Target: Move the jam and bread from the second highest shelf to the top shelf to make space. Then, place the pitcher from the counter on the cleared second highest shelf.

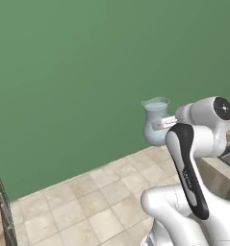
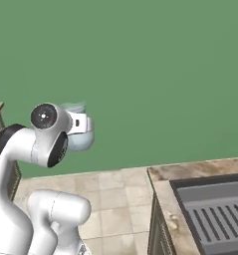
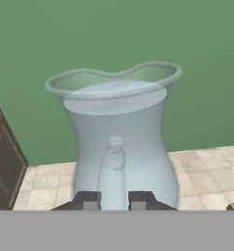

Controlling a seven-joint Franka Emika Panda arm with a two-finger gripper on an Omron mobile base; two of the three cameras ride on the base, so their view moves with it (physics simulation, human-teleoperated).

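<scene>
Tool (image 3: 114,200) closed on pitcher (image 3: 119,137) handle, held aloft

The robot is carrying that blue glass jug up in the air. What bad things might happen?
The pitcher hangs over the tiled floor, held by the gripper only at its thin handle; a slip could drop it. It is upright but looks wide and top-heavy, so a quick swing might tilt it in the fingers.

A plain green wall (image 1: 78,62) fills the background. Below it runs a floor of beige square tiles (image 1: 87,202). A dark grey sink basin (image 2: 217,211) with a ribbed bottom is sunk at the lower right. A dark panelled cabinet front (image 3: 3,166) stands at the left edge.
</scene>
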